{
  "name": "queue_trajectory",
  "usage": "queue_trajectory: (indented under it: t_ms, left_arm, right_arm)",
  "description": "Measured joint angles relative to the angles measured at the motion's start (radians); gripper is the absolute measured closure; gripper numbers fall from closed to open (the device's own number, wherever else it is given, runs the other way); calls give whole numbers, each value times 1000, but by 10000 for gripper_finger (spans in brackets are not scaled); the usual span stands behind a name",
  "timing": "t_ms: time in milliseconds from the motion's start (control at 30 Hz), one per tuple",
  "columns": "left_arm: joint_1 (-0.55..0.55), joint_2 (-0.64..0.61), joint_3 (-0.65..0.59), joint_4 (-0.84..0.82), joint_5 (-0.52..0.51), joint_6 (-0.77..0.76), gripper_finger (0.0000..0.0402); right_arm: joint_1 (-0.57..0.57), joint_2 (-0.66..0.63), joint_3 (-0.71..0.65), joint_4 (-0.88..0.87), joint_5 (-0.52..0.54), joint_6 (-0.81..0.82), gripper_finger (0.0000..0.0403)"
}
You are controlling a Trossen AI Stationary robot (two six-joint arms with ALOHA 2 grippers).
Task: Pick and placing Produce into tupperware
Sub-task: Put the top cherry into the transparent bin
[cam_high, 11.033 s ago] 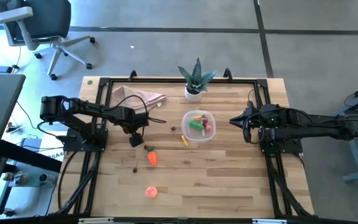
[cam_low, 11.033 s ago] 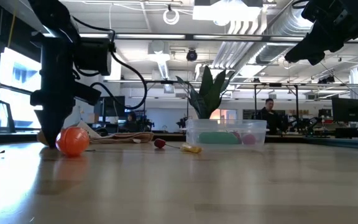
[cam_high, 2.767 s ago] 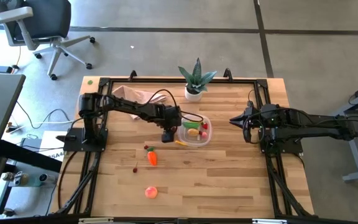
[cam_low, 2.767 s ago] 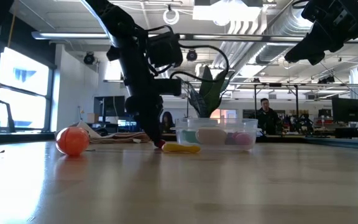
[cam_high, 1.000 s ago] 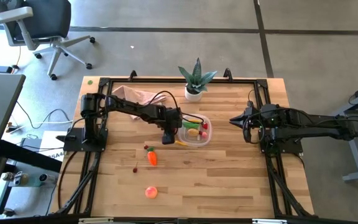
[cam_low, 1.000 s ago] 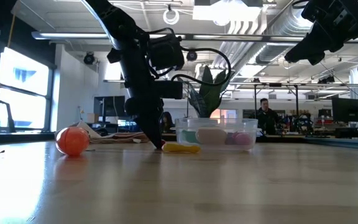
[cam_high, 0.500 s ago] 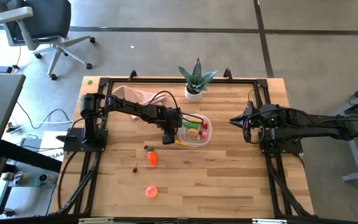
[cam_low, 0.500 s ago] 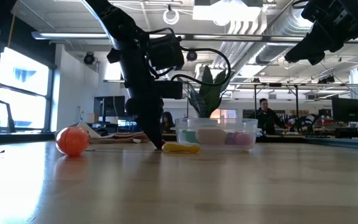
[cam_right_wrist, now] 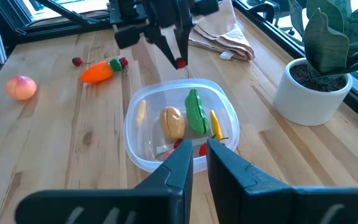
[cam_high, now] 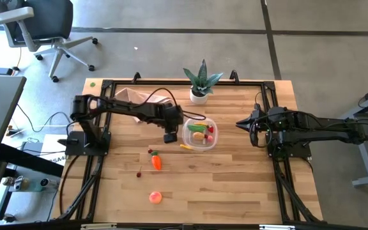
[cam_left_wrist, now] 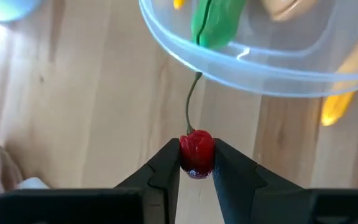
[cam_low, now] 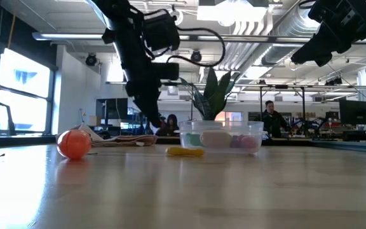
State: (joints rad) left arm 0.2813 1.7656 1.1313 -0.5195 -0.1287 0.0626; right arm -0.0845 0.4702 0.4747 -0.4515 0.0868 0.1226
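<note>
A small red cherry with a thin green stem sits between the fingers of my left gripper, which hangs above the table just left of the tupperware. The clear tupperware holds a green pod, a tan piece and small yellow and red bits. A yellow strip lies on the table beside it. The orange carrot and the peach lie nearer the front. My right gripper waits right of the tupperware, shut, with nothing in it. My left gripper pinches the cherry's round red body between its two fingertips. The fingers come from above, slanting down. The cherry is clear of the table, and its green stem sticks out past the fingertips toward the tupperware's rim.
A spiky potted plant stands at the far edge behind the tupperware. A crumpled beige cloth lies at the far left. Small dark and red bits lie near the carrot. Bare wood stretches over the near right part of the table.
My left gripper has risen from the table with the cherry and drawn a little toward the far left. The cherry, which was down on the wood beside the yellow strip, now hangs clear of it.
</note>
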Motion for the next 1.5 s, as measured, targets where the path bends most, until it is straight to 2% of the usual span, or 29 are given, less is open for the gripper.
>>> queue_trajectory:
  t_ms: [167, 333, 400, 1067, 1500]
  left_arm:
    - [0, -71, 0, 51, 17, -1, 326]
    - [0, -104, 1, 181, 197, 8, 325]
    - [-1, -104, 8, 200, 215, 9, 326]
    - [-26, 134, 140, 211, 172, 39, 325]
    - [-26, 150, 148, 216, 119, 42, 325]
  right_arm:
    - [0, 0, 0, 0, 0, 0, 367]
    - [0, 0, 0, 0, 0, 0, 367]
    - [0, 0, 0, 0, 0, 0, 367]
    - [0, 0, 0, 0, 0, 0, 367]
    - [0, 0, 0, 0, 0, 0, 367]
